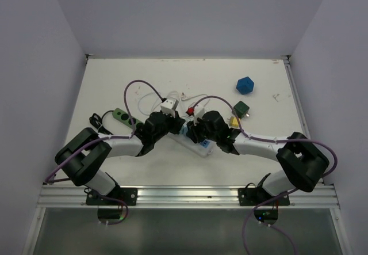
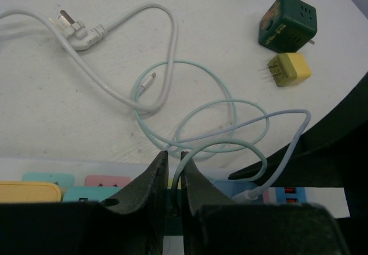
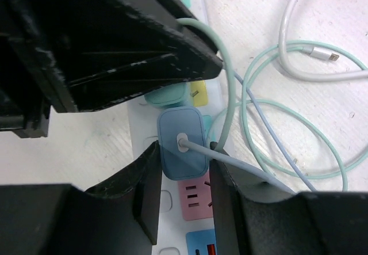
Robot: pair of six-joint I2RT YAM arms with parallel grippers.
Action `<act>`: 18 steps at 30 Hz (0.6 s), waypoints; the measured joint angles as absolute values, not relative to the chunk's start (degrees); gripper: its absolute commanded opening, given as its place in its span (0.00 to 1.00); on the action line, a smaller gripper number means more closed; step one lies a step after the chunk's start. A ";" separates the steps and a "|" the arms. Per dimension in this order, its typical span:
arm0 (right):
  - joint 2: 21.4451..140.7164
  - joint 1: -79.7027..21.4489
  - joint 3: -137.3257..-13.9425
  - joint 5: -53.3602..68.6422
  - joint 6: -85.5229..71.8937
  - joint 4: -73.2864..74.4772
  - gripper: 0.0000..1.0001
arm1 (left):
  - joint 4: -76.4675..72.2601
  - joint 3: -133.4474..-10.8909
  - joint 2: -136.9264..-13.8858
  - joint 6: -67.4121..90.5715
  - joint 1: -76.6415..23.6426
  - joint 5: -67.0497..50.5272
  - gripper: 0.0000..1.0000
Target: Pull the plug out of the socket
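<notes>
The blue plug is light, rigid and smooth, best gripped on its flat sides, not its soft cable. The right gripper has narrow jaws straddling it, contact unclear; the left gripper jaws sit nearly closed around a mint cable.

Blue polyhedron, green cube adapter, yellow plug, possibly loose white cord

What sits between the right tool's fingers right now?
In the right wrist view, the blue plug sits between the right tool's fingers, still seated in the power strip, its pale cable running out over the right finger.
</notes>
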State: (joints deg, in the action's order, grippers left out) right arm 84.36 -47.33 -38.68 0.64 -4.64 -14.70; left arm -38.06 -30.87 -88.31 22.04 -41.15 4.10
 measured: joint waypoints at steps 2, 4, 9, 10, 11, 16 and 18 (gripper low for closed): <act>83.79 -44.82 -38.35 4.14 -6.39 -15.03 0.04 | -38.65 -30.83 -88.27 22.24 -41.34 4.27 0.12; 83.18 -43.51 -38.30 5.96 -7.53 -14.57 0.04 | -39.38 -30.50 -88.27 22.59 -41.71 5.19 0.10; 82.85 -42.76 -38.26 7.51 -8.71 -13.32 0.03 | -39.92 -30.20 -88.55 23.31 -43.22 7.55 0.07; 82.85 -42.72 -38.20 7.66 -8.78 -13.19 0.03 | -40.21 -30.13 -88.77 23.44 -43.64 8.10 0.07; 82.85 -42.68 -38.09 7.86 -8.67 -13.08 0.03 | -40.38 -30.11 -88.97 23.46 -43.92 8.54 0.07; 81.08 -46.87 -37.47 3.64 -3.49 -11.64 0.03 | -40.99 -30.11 -89.60 23.62 -44.77 9.72 0.08; 79.55 -50.59 -37.47 -0.75 0.32 -11.11 0.04 | -40.93 -30.11 -89.60 23.62 -44.77 10.44 0.08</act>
State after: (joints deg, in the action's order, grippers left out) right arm 79.55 -50.59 -37.47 -0.75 0.32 -11.11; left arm -40.93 -30.11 -89.60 23.62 -44.77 10.44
